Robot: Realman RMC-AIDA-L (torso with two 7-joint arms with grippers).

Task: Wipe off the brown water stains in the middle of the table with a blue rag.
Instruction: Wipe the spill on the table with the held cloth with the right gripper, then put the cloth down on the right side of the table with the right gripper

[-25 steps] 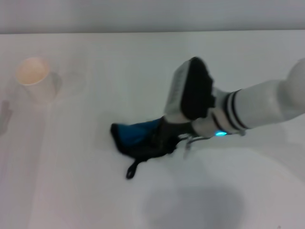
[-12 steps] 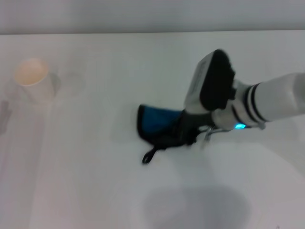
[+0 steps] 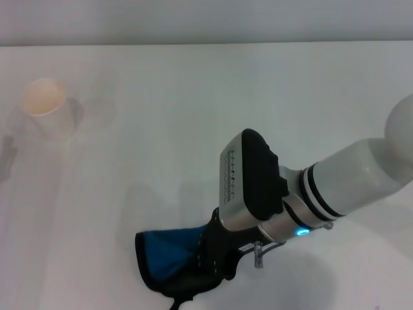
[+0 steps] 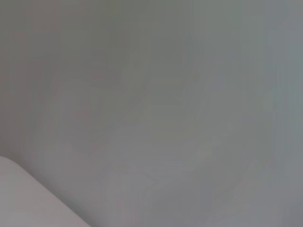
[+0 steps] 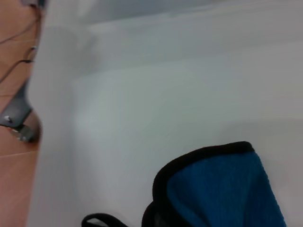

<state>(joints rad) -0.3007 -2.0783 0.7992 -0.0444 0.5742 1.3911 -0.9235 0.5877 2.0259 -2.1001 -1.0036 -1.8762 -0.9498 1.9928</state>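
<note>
The blue rag (image 3: 165, 254), black-edged, lies pressed flat on the white table (image 3: 193, 97) near its front edge, a little left of centre. My right gripper (image 3: 208, 261) reaches in from the right and is shut on the rag's right end. In the right wrist view the blue rag (image 5: 222, 189) fills the near corner, with its black loop strap (image 5: 102, 221) beside it. No brown water stains show on the table in any view. The left gripper is out of view; the left wrist view shows only a plain grey surface.
A white paper cup (image 3: 45, 106) with a beige inside stands at the far left of the table. The right wrist view shows the table's edge (image 5: 57, 118), with orange floor (image 5: 14, 28) and cables beyond it.
My right gripper dragged the rag first to the right, then swept it back toward the table's front edge and to the left. The cup has stayed put.
</note>
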